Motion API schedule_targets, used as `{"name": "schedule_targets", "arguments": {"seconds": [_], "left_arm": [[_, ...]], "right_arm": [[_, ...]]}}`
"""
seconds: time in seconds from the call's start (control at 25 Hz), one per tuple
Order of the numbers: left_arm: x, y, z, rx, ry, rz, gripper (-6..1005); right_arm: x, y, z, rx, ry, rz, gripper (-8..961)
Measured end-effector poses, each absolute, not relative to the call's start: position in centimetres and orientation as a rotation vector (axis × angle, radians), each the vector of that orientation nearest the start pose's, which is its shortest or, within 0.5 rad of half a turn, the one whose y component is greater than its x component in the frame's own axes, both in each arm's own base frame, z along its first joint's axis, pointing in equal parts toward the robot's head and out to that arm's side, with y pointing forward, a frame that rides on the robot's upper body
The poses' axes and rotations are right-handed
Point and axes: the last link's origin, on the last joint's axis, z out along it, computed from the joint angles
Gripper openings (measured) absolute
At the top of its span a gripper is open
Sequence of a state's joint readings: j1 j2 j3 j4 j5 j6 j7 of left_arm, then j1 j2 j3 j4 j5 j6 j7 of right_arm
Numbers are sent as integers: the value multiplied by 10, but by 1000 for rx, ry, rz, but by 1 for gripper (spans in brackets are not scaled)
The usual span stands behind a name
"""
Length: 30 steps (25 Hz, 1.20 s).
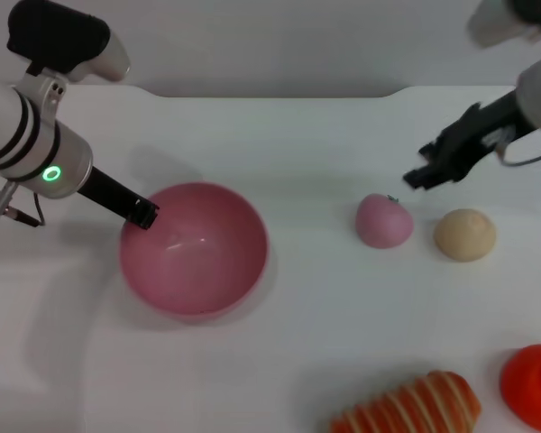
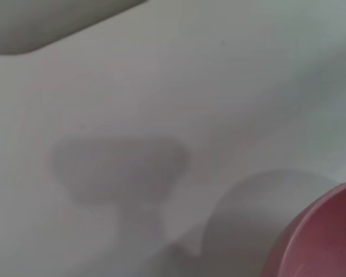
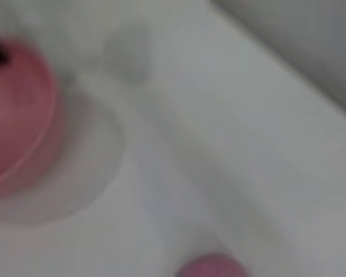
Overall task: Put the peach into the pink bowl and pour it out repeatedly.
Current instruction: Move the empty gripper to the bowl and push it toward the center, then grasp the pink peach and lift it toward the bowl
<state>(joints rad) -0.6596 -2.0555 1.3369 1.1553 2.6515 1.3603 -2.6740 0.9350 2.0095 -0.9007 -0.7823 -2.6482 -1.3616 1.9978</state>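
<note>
The pink bowl (image 1: 194, 248) stands upright and empty on the white table, left of centre. My left gripper (image 1: 144, 215) reaches in from the left and is shut on the bowl's far-left rim. The peach (image 1: 384, 220) lies on the table to the right of the bowl, well apart from it. My right gripper (image 1: 422, 170) hovers open just behind and to the right of the peach, holding nothing. The left wrist view catches only an edge of the bowl (image 2: 326, 242). The right wrist view shows the bowl (image 3: 17, 115) and a sliver of the peach (image 3: 210, 268).
A tan-beige ball (image 1: 464, 234) sits right beside the peach. At the front right lie a striped orange bread-like toy (image 1: 410, 406) and an orange-red object (image 1: 534, 383). The table's back edge (image 1: 270, 90) runs behind everything.
</note>
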Motion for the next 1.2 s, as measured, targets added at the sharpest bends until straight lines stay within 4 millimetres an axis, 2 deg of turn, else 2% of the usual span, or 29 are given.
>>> {"name": "schedule_targets", "arguments": {"seconds": [0.08,0.36,0.56,0.76,1.08,1.2], "left_arm": [[-203,389,1,-2387,-1079,418,34],[-185,391,5,-2419,-1039,425,34],[-171,392,7,-2440,-1004,426,34],[-165,394,6,-2448,-989,424,34],[-160,396,6,-2455,-969,421,34],[-160,397,6,-2454,-966,417,34]], "right_arm": [[189,432,7,-2711,608,-391,487],[194,424,-20,-2739,614,-447,488],[200,423,-31,-2736,630,-464,481],[209,423,-41,-2706,624,-488,447],[212,427,-42,-2670,623,-459,130],[205,432,-36,-2658,622,-391,30]]}}
